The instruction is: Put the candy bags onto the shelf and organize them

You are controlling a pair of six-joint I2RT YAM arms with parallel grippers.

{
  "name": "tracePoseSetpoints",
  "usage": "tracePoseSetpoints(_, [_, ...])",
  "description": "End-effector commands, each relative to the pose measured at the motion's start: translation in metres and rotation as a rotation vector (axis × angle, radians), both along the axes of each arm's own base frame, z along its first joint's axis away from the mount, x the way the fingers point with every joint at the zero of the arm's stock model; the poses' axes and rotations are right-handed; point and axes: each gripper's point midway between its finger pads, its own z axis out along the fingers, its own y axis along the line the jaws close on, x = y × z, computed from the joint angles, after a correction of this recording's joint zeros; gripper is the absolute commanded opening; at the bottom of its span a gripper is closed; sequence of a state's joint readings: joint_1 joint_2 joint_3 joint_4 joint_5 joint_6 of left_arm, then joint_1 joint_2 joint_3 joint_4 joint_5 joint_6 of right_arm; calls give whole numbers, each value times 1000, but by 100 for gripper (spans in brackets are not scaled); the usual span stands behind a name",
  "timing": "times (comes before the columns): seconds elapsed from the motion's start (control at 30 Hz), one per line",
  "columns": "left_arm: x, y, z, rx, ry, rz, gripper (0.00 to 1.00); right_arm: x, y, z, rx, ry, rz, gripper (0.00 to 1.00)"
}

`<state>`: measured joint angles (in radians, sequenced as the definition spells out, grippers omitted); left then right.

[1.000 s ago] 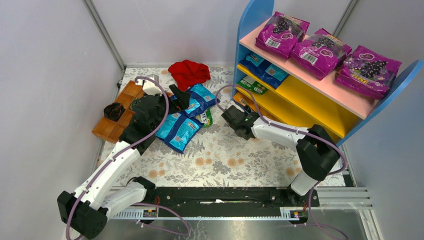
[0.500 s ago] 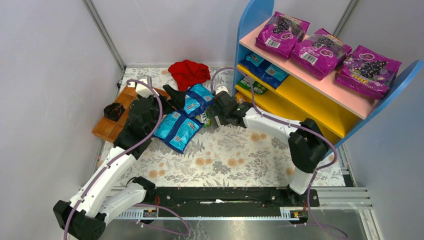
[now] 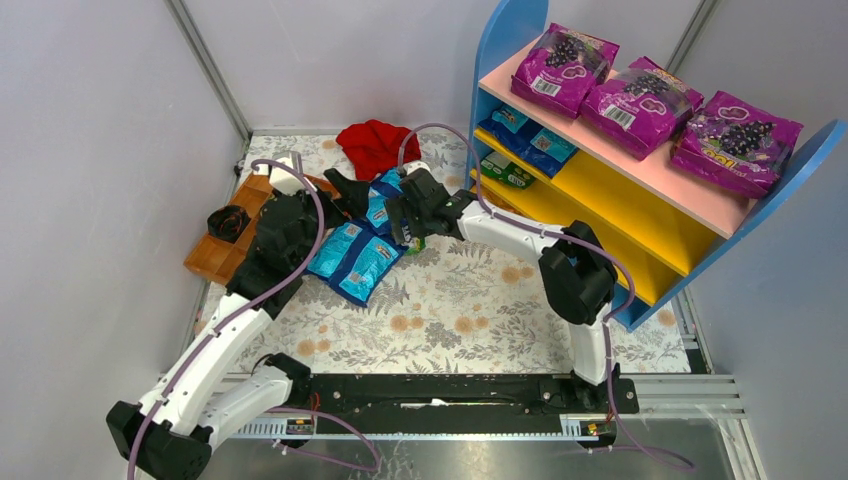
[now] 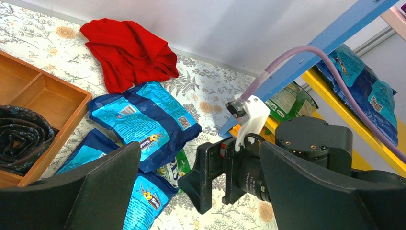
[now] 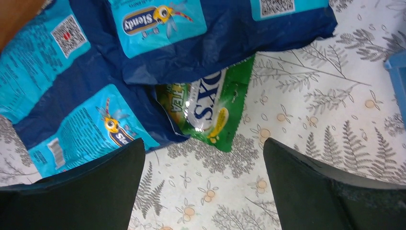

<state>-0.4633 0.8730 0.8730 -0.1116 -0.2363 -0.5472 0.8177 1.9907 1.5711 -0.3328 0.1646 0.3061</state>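
Note:
Two blue candy bags [image 3: 355, 260] lie in a pile on the floral table, with a green candy bag [image 5: 210, 112] tucked under their edge. My right gripper [image 5: 203, 158] is open just above the table at the green bag's [image 3: 416, 243] near end, touching nothing. Nothing sits between the fingers of my left gripper [image 4: 200, 158], which is open above the pile [image 4: 143, 120] and faces the right gripper [image 3: 400, 218]. More blue bags [image 3: 530, 135] and a green one [image 3: 505, 170] lie on the shelf [image 3: 505, 40] at the right.
A red cloth [image 3: 378, 145] lies behind the pile. A brown wooden tray [image 3: 225, 262] holding a black roll [image 3: 228, 220] sits left of it. Three magenta grape bags [image 3: 640, 100] fill the shelf's pink top board. Grey walls close in the table.
My right arm has swung left from the shelf's lower board to the pile, and its jaws have opened wider. The left gripper shifted slightly to the left.

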Motion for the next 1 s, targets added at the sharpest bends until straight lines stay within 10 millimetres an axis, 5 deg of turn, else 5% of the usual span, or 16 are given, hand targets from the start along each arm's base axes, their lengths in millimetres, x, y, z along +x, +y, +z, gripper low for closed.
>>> tracePoseSetpoints(0.0, [2, 0, 24, -12, -58, 5, 99, 14, 35, 21, 108, -50, 13, 100])
tracePoseSetpoints(0.27, [-20, -13, 65, -117, -81, -83, 99, 12, 53, 5, 32, -19, 50, 100])
tracePoseSetpoints(0.53, [-13, -2, 50, -30, -114, -17, 99, -32, 89, -20, 249, 193, 174, 94])
tracePoseSetpoints(0.77, [-11, 2, 29, 36, -103, 13, 99, -33, 74, -37, 204, 197, 155, 84])
tracePoseSetpoints(0.97, [-15, 14, 39, 75, -123, 59, 99, -2, 53, -9, 74, 33, 101, 87])
